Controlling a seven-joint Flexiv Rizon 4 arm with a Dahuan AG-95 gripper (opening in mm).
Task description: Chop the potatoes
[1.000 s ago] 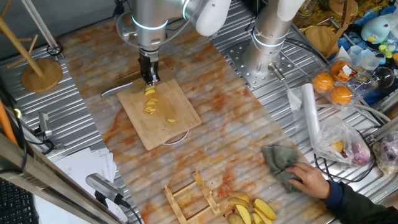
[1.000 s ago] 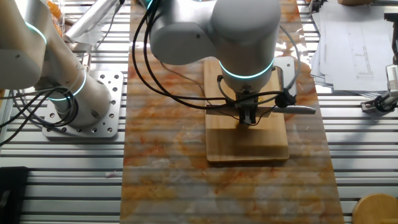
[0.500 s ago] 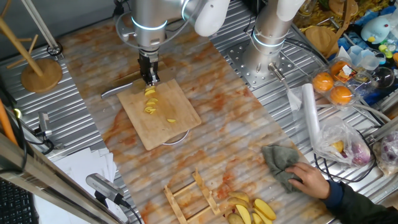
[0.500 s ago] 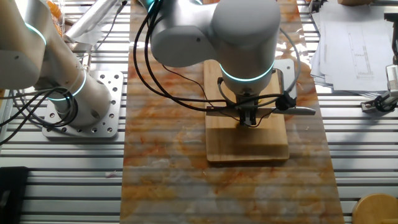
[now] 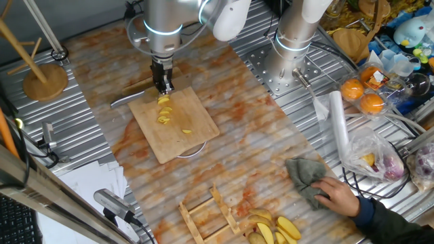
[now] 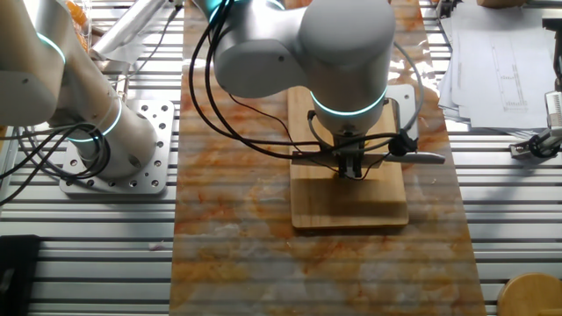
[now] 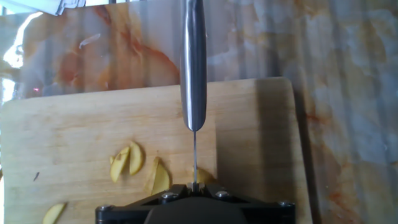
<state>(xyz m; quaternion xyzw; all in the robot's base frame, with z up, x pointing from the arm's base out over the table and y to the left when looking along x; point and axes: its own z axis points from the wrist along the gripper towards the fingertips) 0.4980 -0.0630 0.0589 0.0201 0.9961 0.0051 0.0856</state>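
Note:
Thin yellow slices of the potatoes (image 5: 163, 118) lie along the middle of the bamboo cutting board (image 5: 192, 108). In the hand view the potatoes (image 7: 127, 162) rest just left of the blade. My gripper (image 5: 163, 87) hangs over the board's far end, shut on a knife (image 6: 421, 156). The knife (image 7: 193, 62) runs straight away from the hand, its thin blade edge-on above the cutting board (image 7: 62, 137). From the other side, the gripper (image 6: 351, 167) stands over the cutting board (image 6: 351, 206), and the arm hides the slices there.
A pile of larger pale wedges (image 5: 274, 230) lies beside a wooden rack (image 5: 207, 213) at the front. A person's hand holds a grey cloth (image 5: 308, 179) at the right. Oranges (image 5: 363, 95) and bags sit far right. A second arm's base (image 5: 291, 47) stands behind.

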